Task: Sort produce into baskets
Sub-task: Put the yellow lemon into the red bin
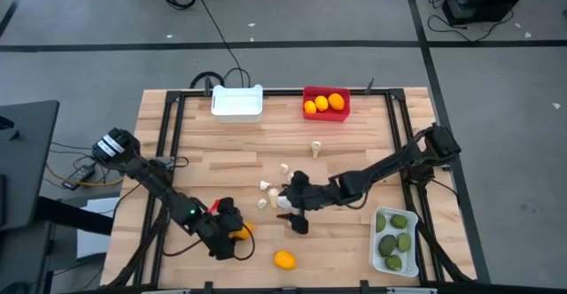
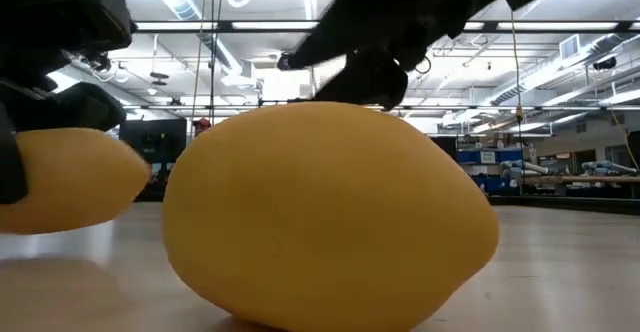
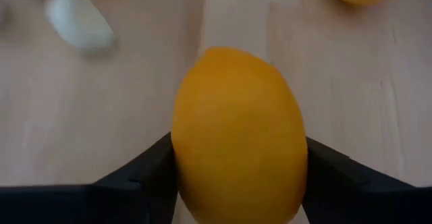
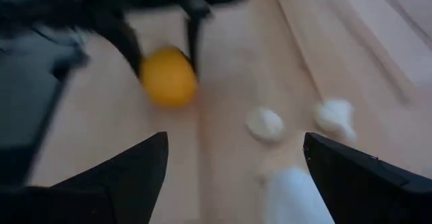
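Note:
My left gripper is shut on an orange citrus fruit near the table's front left. It also shows in the low view. A second orange citrus lies loose on the table near the front edge and fills the low view. My right gripper is open well above the middle of the table. Whitish garlic bulbs lie scattered by it. One bulb shows by its fingers; I cannot tell whether they touch it. My left gripper pinches the orange citrus between its two fingers, one finger on each of its long sides. In the right wrist view the fingers come down at it from above. Whether it is clear of the table I cannot tell.
A red basket with orange fruits and a white basket stand at the far edge. A white basket with green fruits stands at the front right. More garlic bulbs lie at the centre. Black frame rails run along the table's sides.

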{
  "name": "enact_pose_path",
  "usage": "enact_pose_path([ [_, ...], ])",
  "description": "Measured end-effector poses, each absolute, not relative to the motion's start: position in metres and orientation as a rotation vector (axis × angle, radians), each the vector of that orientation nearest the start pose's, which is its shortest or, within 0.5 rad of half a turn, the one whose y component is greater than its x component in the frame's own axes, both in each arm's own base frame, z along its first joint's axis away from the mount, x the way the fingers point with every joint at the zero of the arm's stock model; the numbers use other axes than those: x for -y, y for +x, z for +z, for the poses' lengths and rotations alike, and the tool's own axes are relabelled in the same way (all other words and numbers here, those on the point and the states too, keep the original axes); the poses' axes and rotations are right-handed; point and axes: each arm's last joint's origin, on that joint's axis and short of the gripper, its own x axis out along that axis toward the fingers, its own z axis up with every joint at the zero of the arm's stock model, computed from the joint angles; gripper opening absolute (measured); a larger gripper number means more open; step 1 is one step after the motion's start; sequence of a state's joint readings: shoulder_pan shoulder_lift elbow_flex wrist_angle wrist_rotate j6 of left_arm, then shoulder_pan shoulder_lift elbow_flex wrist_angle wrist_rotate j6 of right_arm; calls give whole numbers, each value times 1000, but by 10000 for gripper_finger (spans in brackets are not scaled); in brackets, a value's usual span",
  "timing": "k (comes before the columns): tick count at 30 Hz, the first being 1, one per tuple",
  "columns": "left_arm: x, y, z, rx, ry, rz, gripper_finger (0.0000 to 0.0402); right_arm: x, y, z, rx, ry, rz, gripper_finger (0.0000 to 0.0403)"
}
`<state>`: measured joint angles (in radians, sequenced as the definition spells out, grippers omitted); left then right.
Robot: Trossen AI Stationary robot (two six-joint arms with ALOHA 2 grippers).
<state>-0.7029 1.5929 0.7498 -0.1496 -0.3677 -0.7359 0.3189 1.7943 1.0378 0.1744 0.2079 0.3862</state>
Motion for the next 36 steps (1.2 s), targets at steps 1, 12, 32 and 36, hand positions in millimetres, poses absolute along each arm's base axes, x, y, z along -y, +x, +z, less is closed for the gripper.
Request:
enact_pose_path([
  [1, 176, 227, 147, -882, -157, 31, 243, -115, 360, 182, -550, 220, 12, 352],
  [12, 160, 272, 185, -561, 169, 98, 259, -119, 360, 184, -421, 467, 32, 352],
  [32, 140, 293, 199, -514, 267, 155, 276, -106, 363, 186, -359, 469, -134, 243],
  [36, 137, 286, 194, -594, 248, 171, 312, -95, 363, 180, -425, 380, -158, 243],
])
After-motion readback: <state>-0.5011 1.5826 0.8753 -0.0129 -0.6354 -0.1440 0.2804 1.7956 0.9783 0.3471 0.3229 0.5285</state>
